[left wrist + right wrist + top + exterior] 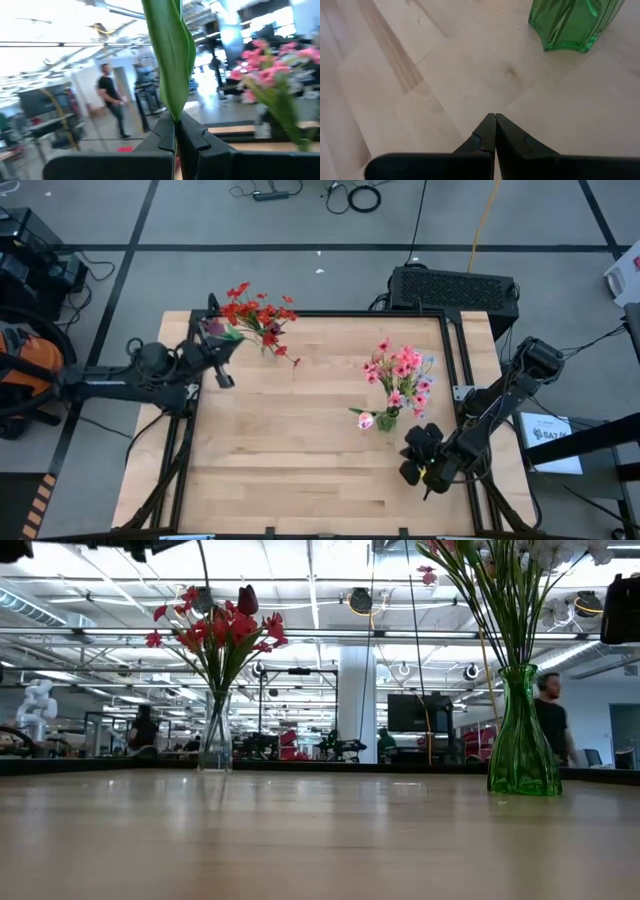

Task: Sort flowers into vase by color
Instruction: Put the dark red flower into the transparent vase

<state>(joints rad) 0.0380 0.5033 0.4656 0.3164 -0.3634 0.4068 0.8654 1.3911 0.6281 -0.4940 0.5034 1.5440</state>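
Wooden table, two vases. Left gripper, jaws pinching a flower leaf: floppy, light, better held by the stem. Right gripper pressed together, empty.

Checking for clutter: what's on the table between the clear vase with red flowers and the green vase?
Nothing: in the low view bare wood runs from the clear vase to the green vase, and the high view agrees.

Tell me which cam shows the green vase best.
Low view: the green vase stands upright in full side profile on the table. The high view sees it from above, mostly under pink flowers. The right wrist view catches only its base; the left wrist view shows it blurred.
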